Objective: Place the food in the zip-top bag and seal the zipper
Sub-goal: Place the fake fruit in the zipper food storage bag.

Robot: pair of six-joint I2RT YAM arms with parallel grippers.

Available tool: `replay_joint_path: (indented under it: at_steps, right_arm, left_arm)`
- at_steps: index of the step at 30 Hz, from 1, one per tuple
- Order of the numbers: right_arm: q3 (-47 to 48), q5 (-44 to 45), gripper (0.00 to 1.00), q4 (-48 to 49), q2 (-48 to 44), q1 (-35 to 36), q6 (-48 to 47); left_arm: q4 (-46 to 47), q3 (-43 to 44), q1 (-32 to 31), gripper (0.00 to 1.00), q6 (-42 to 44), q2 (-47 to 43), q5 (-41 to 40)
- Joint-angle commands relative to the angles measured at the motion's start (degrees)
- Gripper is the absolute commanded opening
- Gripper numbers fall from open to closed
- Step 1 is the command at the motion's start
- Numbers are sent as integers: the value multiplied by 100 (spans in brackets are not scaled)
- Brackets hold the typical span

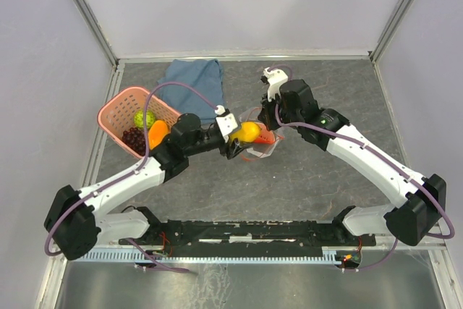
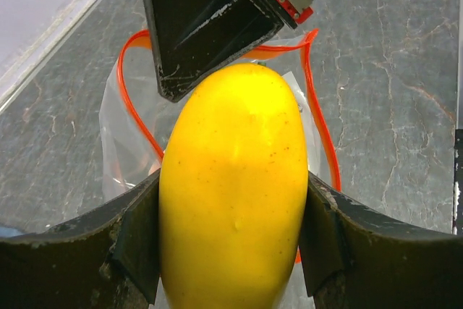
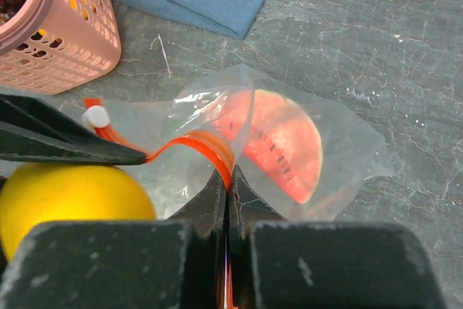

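Note:
My left gripper (image 1: 244, 137) is shut on a yellow-orange fruit (image 1: 249, 132), which fills the left wrist view (image 2: 235, 186). It holds the fruit at the open mouth of the clear zip-top bag (image 1: 266, 147). My right gripper (image 3: 228, 186) is shut on the bag's orange-red zipper strip (image 3: 210, 146) and holds the mouth up. A red watermelon slice (image 3: 282, 142) lies inside the bag. A yellow-green bumpy ball (image 1: 144, 118), an orange piece (image 1: 158, 132) and dark grapes (image 1: 134, 137) sit in the pink basket (image 1: 119, 103).
A folded blue cloth (image 1: 195, 77) lies at the back, behind the basket and the bag. The basket stands at the left, near the left wall. The bag's white slider tab (image 3: 95, 116) shows at the strip's left end.

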Motion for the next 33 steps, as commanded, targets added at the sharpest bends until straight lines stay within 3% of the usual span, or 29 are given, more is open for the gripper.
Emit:
replay_joint_path:
  at_steps: [1,19,33]
  right_arm:
    - [124,-199,2,383,-158,-24,118]
    - [34,-293,2,504,-20,-23,127]
    - [-4,-533,2,497,-53,-23,25]
  left_arm:
    - [-266,614,-27,48,370,358,357]
    - [571,632,-121,47,-83,277,1392]
    - [220,729,15,47,687,642,496]
